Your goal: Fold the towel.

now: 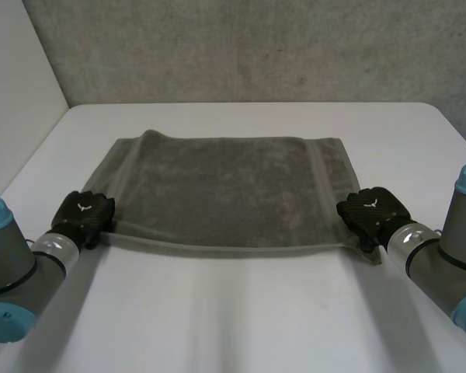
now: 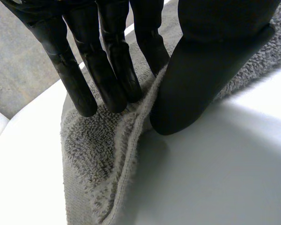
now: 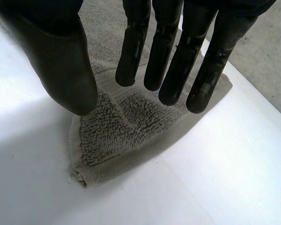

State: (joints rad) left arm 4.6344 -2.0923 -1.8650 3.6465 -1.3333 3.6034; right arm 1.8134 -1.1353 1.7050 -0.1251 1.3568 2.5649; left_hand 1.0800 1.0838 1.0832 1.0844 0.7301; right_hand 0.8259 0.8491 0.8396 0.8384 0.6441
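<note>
The left hand (image 1: 81, 211) pinches the towel (image 1: 217, 186) at its near left corner. In the left wrist view, straight fingers (image 2: 110, 79) lie on top of the cloth, and the thumb (image 2: 201, 70) presses in from the bench side, so the hem stands up as a ridge between them. The thumb hides the part of the edge it presses against. The palm is cut off at the view's edge.

The right hand (image 1: 375, 210) sits at the near right corner. Its fingers (image 3: 173, 70) are straight and held well apart from the thumb (image 3: 61, 56). All the tips point down at the cloth. Whether they touch it is hard to make out. The corner tip of the towel (image 3: 112, 136) lies flat on the bench beyond the fingertips.

Both hands are palm down and low over the bench (image 1: 241, 311). The left arm (image 1: 8, 272) and right arm (image 1: 450, 249) reach in from either side. The towel lies spread in the middle of the bench, its far edge toward the grey wall (image 1: 256, 47). A shadow line runs along its near hem between the hands.
</note>
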